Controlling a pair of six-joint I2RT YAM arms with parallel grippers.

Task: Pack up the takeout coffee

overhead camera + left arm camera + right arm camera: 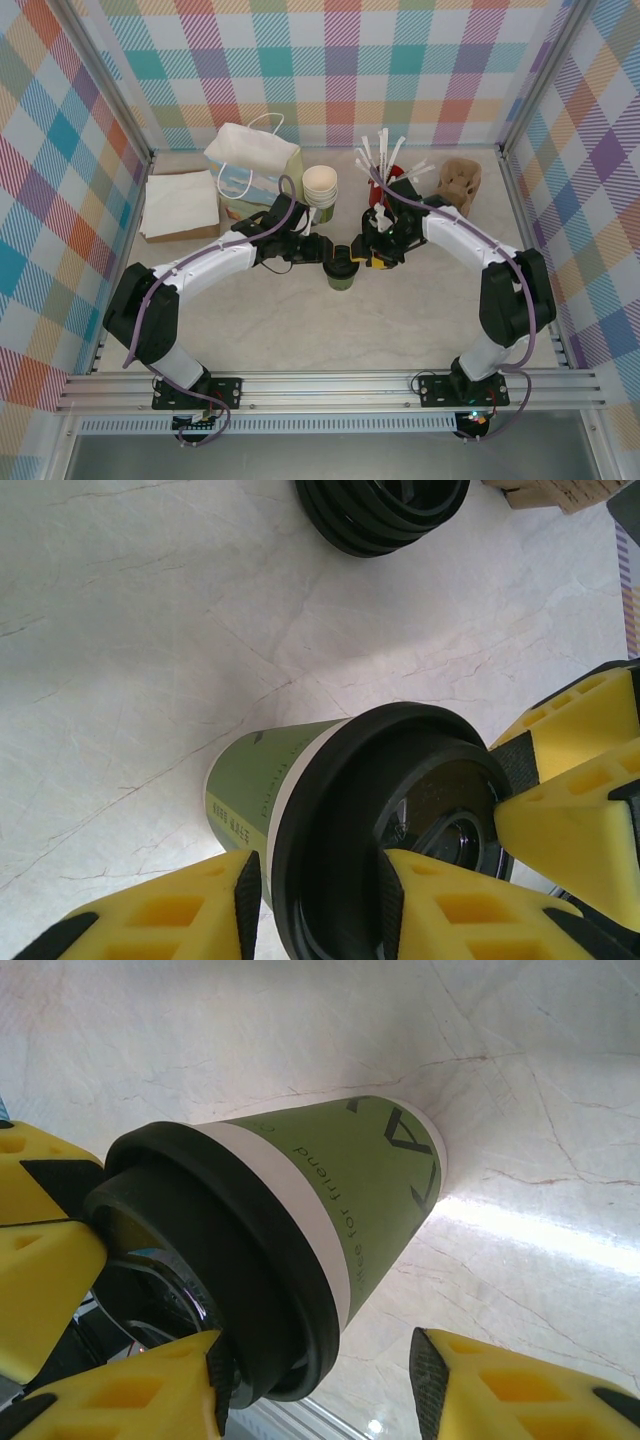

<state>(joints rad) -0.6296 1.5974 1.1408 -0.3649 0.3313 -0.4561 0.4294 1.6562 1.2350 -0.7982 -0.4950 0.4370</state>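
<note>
The takeout coffee [341,275] stands upright at mid-table: a green paper cup [250,780] under a black lid [340,820]. My left gripper [322,252] comes at it from the left. In the left wrist view the left gripper [320,865] straddles the lid's rim, one pad outside by the cup wall and one on the lid's top, not yet pinching it. My right gripper [368,255] reaches in from the right. In the right wrist view the right gripper [318,1345] has one pad against the lid [230,1260] and the other standing well off the cup [370,1180].
A gift bag [255,160] stands at the back left beside a stack of lidless cups [320,187] and folded paper [180,205]. Straws [385,160] and a brown cup carrier [460,185] sit at the back right. A stack of black lids [385,510] lies just beyond the cup.
</note>
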